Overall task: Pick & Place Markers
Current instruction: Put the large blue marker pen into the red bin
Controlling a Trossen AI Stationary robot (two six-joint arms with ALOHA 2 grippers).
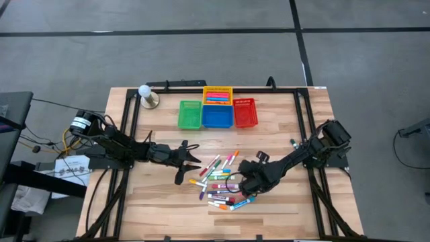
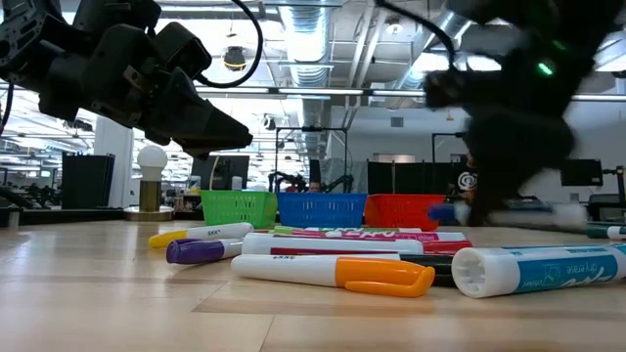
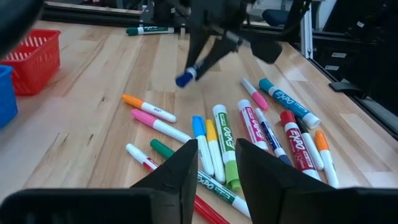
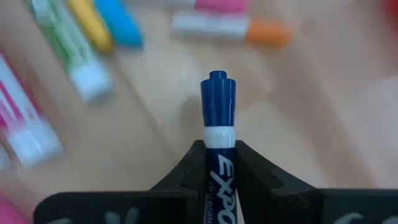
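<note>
The markers (image 1: pixel 218 181) lie in a loose pile on the wooden table, white barrels with caps in pink, orange, green, blue and red (image 3: pixel 249 130); in the low view they lie in the foreground (image 2: pixel 333 259). My right gripper (image 1: pixel 243 183) hangs over the right part of the pile, shut on a blue-capped marker (image 4: pixel 218 99). My left gripper (image 1: pixel 188 167) is open, just left of the pile, above the table (image 3: pixel 217 162) and touching nothing. A green-capped marker (image 1: pixel 293 142) lies apart near the right rail. My right gripper pinches the blue-capped marker by its dark blue barrel, just behind the cap (image 4: pixel 219 163), between the two fingers. The fingers point down across the marker and the cap end (image 3: pixel 183 79) sticks out to one side. It is lifted clear of the table, about level.
At the far side stand small square baskets: green (image 1: pixel 190 114), blue (image 1: pixel 217 115), red (image 1: pixel 246 112), and behind them yellow (image 1: pixel 217 95) with markers inside. A white bulb on a round base (image 1: pixel 146 95) stands at the far left. Black rails run along both table sides.
</note>
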